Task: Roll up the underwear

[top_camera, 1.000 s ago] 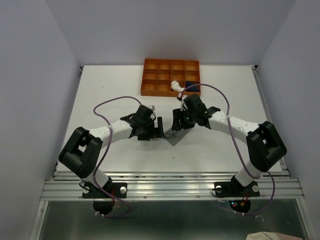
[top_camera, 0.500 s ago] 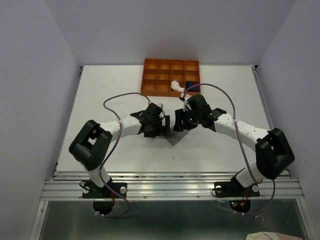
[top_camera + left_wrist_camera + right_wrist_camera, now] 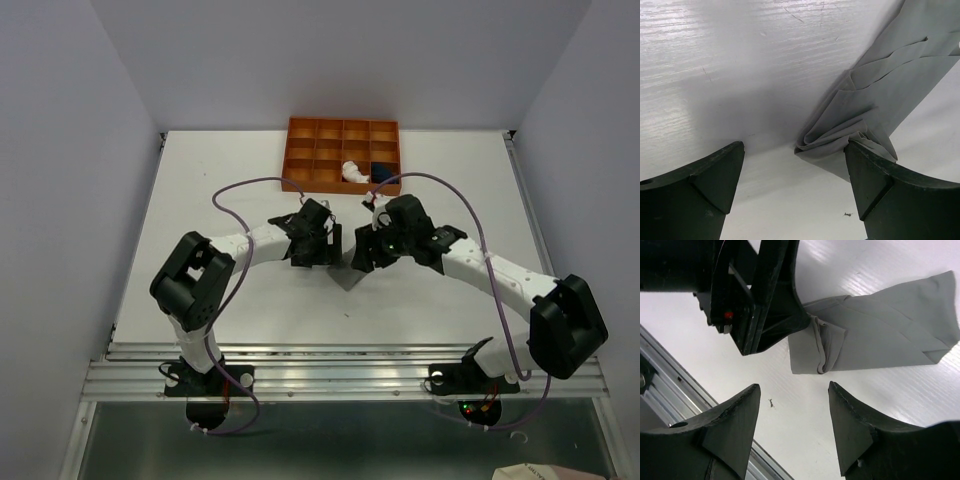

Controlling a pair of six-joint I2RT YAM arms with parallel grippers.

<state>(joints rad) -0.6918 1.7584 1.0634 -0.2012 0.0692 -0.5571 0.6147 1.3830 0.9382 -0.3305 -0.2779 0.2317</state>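
1. Counter [image 3: 200, 180]: white and matte. It carries everything, with my two arms reaching in from the near edge.
2. Orange tray [image 3: 340, 121]: sits at the far middle of the counter, a grid of small compartments four across and three deep.
3. Grey underwear [image 3: 345, 277]: lies on the counter near the middle, well clear of the tray and between my two wrists. From the left wrist [image 3: 890, 85] it is a long folded band running off to the upper right. Its near end is bunched into a small loose roll. From the right wrist [image 3: 880, 335] the same band lies flat, with the rolled end pointing left.
4. Left end effector [image 3: 322, 250]: down low at the counter, jaws spread wide [image 3: 794, 147]. The rolled end of the cloth sits inside the gap, tight against my right-hand finger. The other finger stands over bare counter, so nothing is pinched. The right wrist view shows this end effector [image 3: 760, 305] touching the roll.
5. Right end effector [image 3: 365, 250]: hovers above the cloth, jaws apart [image 3: 794, 387]. Only counter shows between them and they grip nothing.
6. Pale garment [image 3: 351, 170]: bundled in the nearest row of the tray, third compartment from the left.
7. Navy garment [image 3: 383, 172]: in the compartment just right of the pale one, partly hidden by my right arm.
8. Dark speck [image 3: 771, 402]: on the counter just near of the cloth's rolled end.
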